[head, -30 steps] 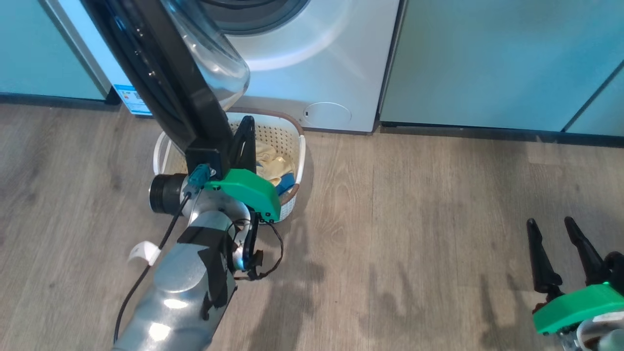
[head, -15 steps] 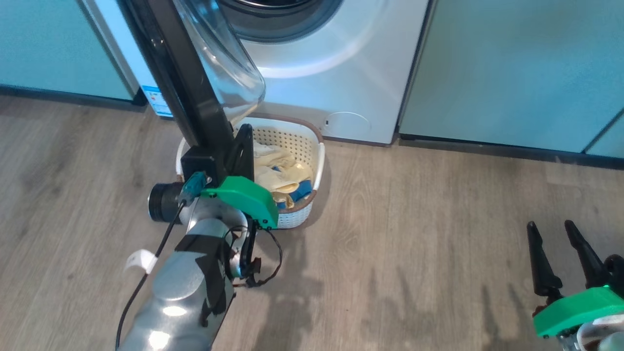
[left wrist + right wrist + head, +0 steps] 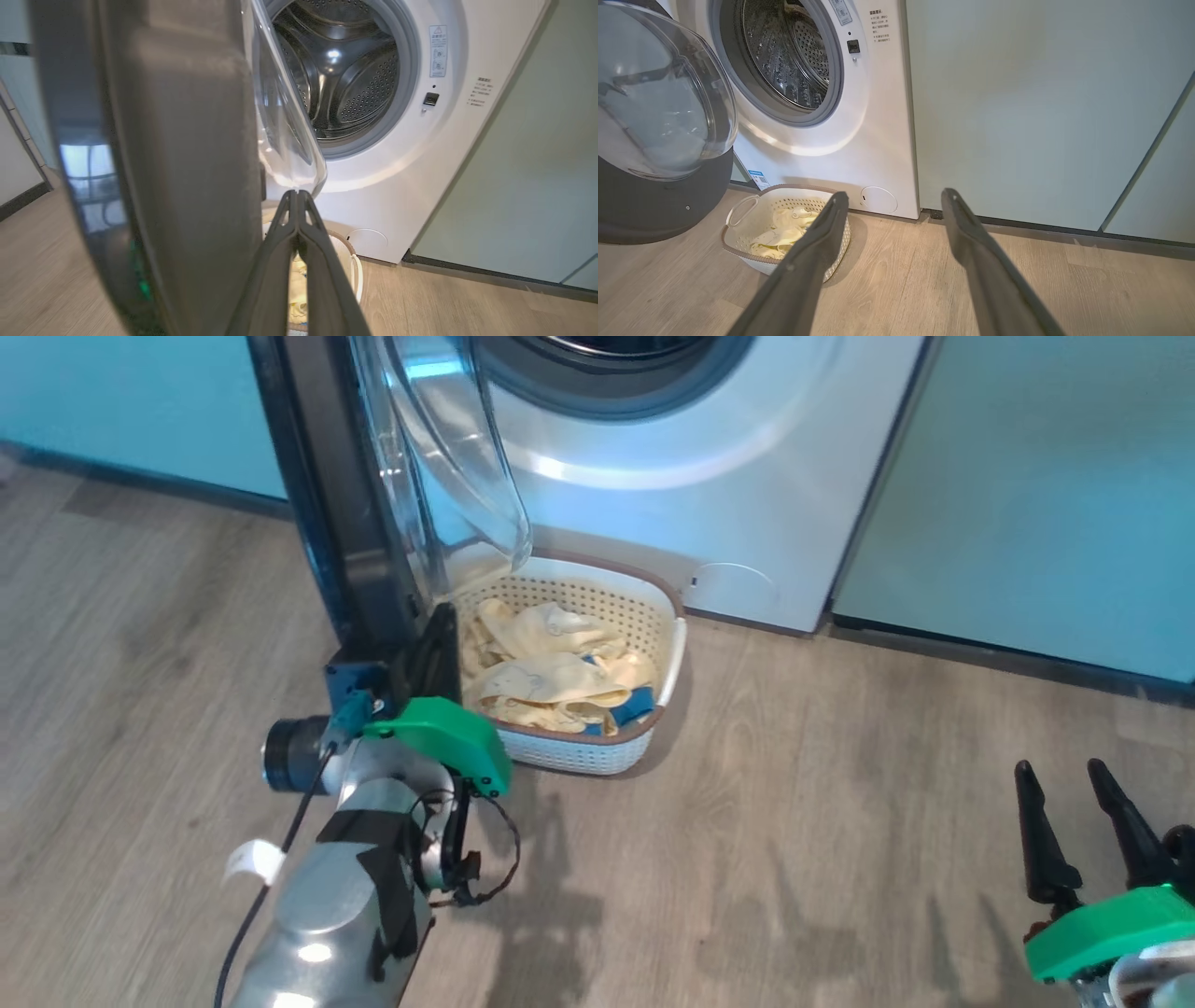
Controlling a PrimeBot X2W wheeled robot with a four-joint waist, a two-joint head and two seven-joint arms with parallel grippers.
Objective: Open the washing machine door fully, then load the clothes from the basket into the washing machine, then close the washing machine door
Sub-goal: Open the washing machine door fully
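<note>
Reporting from the remote station. Wooden floor (image 3: 840,821) and pale green cabinet panels (image 3: 1027,504) surround the washing machine (image 3: 672,513), a white front-loader. Its steel drum (image 3: 345,79) stands exposed inside a grey gasket (image 3: 409,70).

The washing machine door (image 3: 336,504) stands swung out on the left, its black rim edge-on in the head view. Its clear glass bowl (image 3: 457,457) hangs above the basket's rear left corner. The basket (image 3: 583,758) sits on the floor just in front of the machine, below the door. The clothes (image 3: 551,677) lie heaped inside it, cream pieces with one blue piece (image 3: 635,707) near the right rim.

I see my left gripper (image 3: 446,611) closed, fingers pressed flat together with nothing between them. It stands between the door's lower rim and the basket; whether it touches the door I cannot tell. My right gripper (image 3: 1061,767) hangs over bare floor well to the right, fingers spread and empty.

Markings:
- a blue label sticker (image 3: 759,179) low on the machine's left corner;
- a warning sticker (image 3: 437,51) beside the drum opening;
- small print (image 3: 481,91) right of the latch slot (image 3: 430,98).

None is legible to me. Any print on the clothes is too small to tell. The door hides the machine's left side in the left wrist view, and the head view cuts off the drum's upper part.
</note>
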